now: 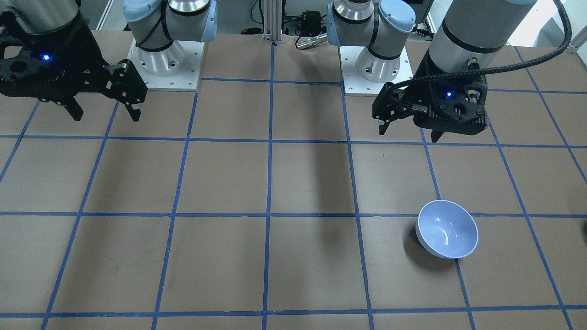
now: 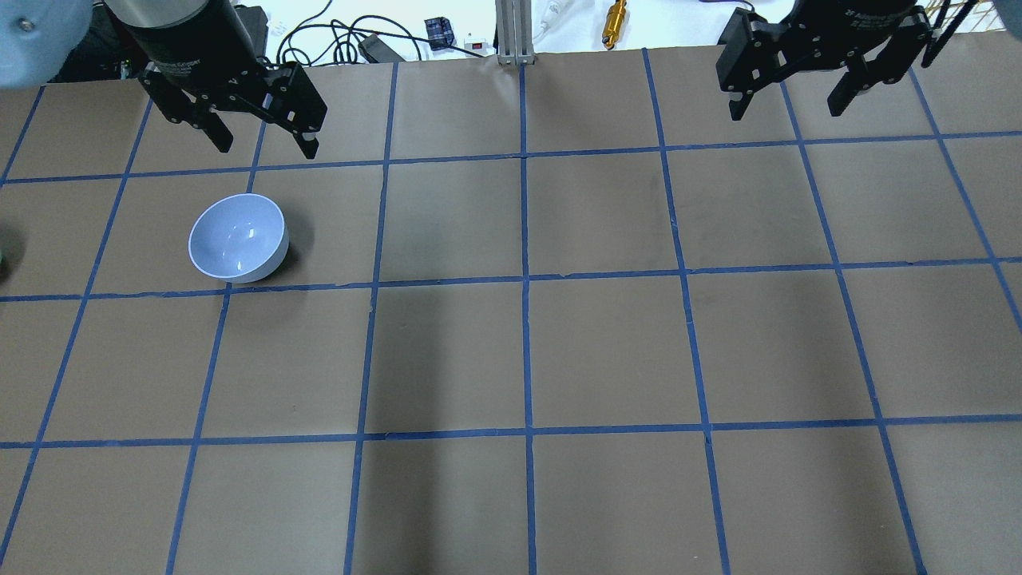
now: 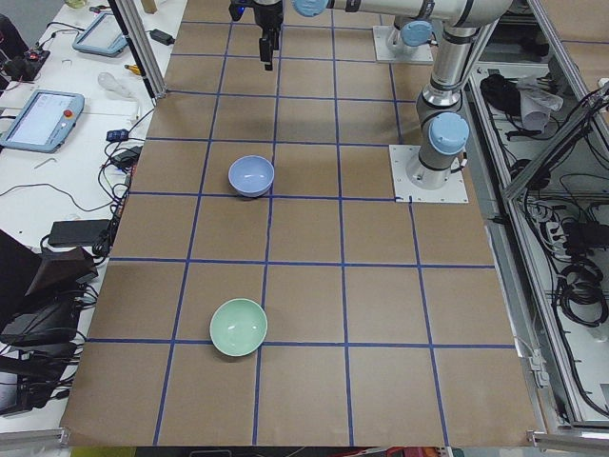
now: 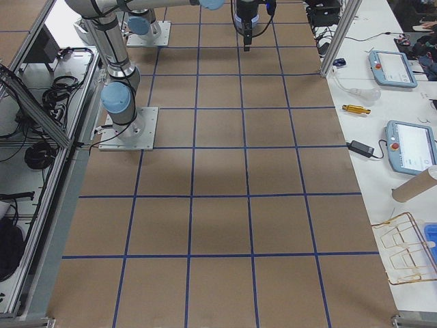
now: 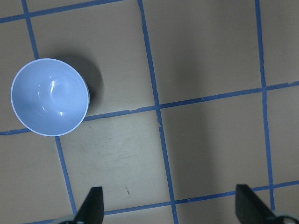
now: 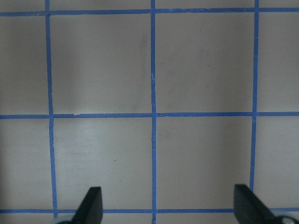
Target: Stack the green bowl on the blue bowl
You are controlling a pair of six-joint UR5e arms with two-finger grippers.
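Overhead exterior: blue bowl (image 2: 238, 238) upright on the gridded surface (image 2: 607, 351), near the left pincer (image 2: 267, 149) but apart from it. Left pincer spread, holding nothing; right pincer (image 2: 784, 113) spread too, far across. Exterior left: green bowl (image 3: 238, 327) upright, well apart from the blue bowl, toward the surface's near end. Left wrist-mounted: blue bowl at upper left.

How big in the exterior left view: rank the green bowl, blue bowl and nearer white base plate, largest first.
1. white base plate
2. green bowl
3. blue bowl
The green bowl sits nearer the camera, so the bowls' true sizes may match.
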